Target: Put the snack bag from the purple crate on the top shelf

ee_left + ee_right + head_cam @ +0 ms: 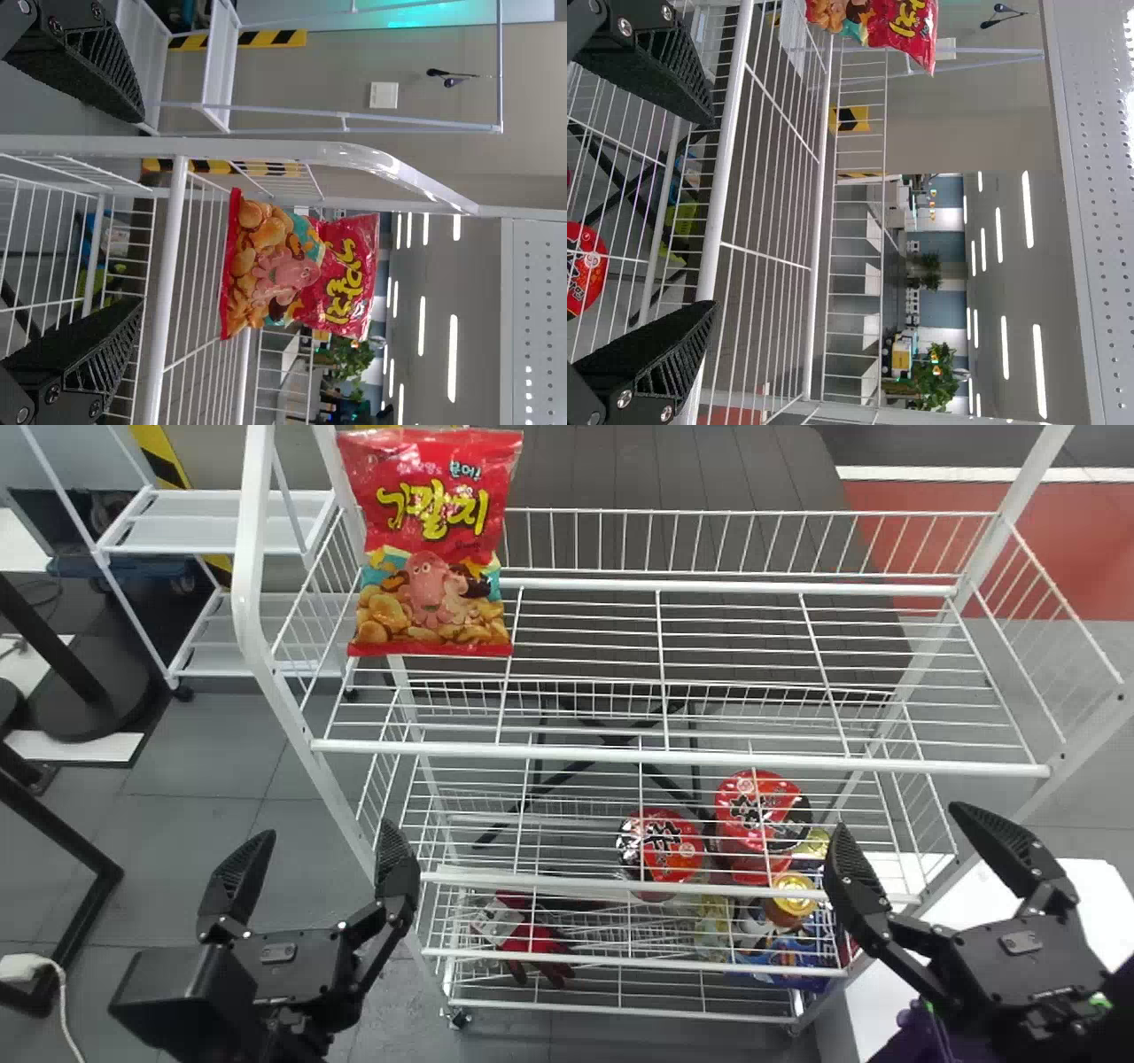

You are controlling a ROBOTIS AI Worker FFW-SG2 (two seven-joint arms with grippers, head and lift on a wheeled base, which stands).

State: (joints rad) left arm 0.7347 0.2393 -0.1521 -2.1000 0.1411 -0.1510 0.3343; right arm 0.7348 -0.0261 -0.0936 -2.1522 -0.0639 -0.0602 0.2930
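Snack bag (431,545) stands upright at the left end of the top shelf (678,756), so placement looks done. Left gripper (326,834) and right gripper (901,819) both spread wide, empty, apart from the bag. Bag likely light, soft, puffy; slick film may slip, contents crush easily. If regrasping, pinch gently across the sides near mid-height or take the flat top seal; don't squeeze hard.
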